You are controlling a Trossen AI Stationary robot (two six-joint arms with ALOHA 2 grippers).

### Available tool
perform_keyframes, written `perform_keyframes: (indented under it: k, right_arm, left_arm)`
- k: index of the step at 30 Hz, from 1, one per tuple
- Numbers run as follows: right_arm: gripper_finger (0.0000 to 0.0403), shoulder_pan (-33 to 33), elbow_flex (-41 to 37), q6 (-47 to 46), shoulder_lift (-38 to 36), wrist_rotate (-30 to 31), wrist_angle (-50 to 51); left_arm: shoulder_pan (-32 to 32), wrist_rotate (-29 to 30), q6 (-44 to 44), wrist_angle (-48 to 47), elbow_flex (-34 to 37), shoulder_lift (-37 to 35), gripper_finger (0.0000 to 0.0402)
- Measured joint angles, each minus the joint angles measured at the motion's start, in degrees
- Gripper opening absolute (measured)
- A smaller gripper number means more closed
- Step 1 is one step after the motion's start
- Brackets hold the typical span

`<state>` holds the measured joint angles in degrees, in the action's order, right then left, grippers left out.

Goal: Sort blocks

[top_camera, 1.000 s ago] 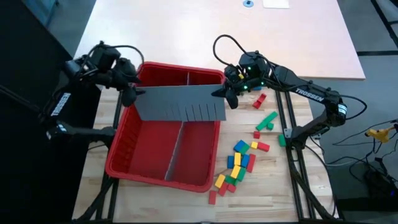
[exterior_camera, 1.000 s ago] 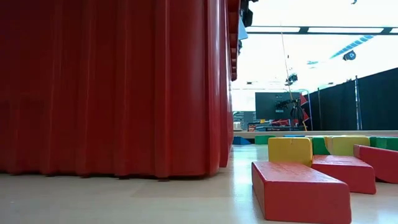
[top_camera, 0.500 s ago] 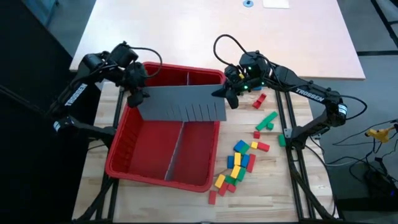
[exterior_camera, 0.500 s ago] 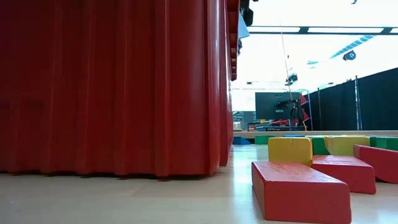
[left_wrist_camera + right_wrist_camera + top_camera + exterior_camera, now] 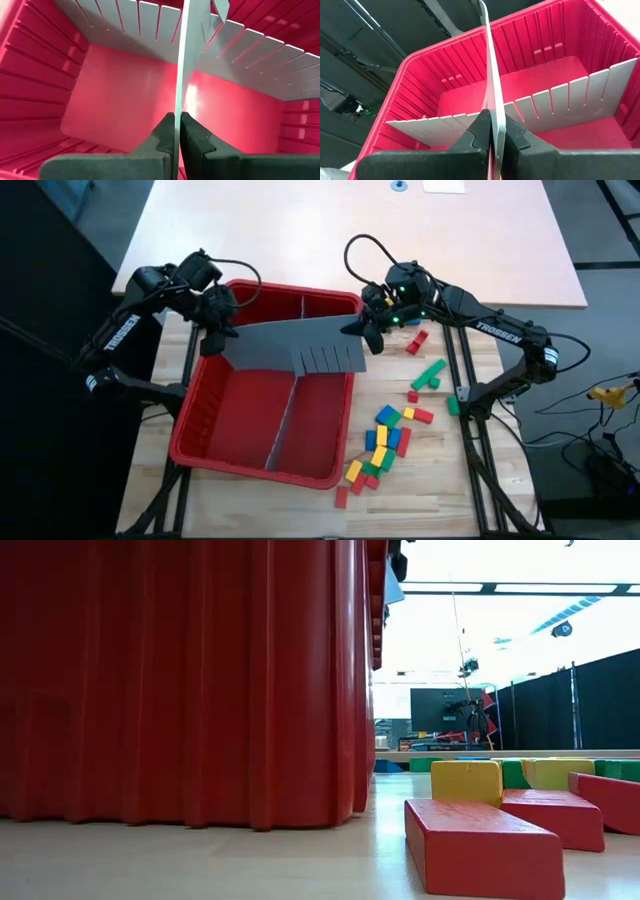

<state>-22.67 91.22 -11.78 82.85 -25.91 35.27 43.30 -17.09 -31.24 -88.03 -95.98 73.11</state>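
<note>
Item: slotted grey panel held over red bin; blocks unsorted on counter.

Nearest in the low view, red and yellow blocks [image 5: 483,840] were recorded lying loose on the counter [image 5: 440,480], just beside the red bin [image 5: 200,430]. The rest were scattered at the bin's right. They were judged light, stiff and smooth, best pinched across the narrow sides. Above the bin, the grey panel [image 5: 290,345] was gripped at both ends: left gripper [image 5: 177,131] jaws were closed on its edge, right gripper [image 5: 492,131] jaws likewise. A second slotted divider [image 5: 555,107] was seen inside the bin beyond.
</note>
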Motion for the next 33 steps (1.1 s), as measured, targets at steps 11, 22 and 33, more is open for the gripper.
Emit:
perform_keyframes:
  k: [11, 22, 33]
  right_arm:
    - [0.003, -1.09, 2.31, -1.1, -0.03, 0.66, -1.67]
    - [0.0128, -2.5, 7.64, 5.0, -0.26, 4.98, -2.6]
    - [0.012, -2.49, 7.8, 8.03, -0.24, 5.2, -5.19]
  left_arm:
    - [-0.01, 6.49, 0.05, 0.84, -0.02, -2.21, 0.0]
    - [0.09, 9.69, 0.24, 1.45, -7.14, -2.78, 0.0001]
    - [0.01, 8.91, 0.19, -0.59, -10.23, -2.67, 0.0001]
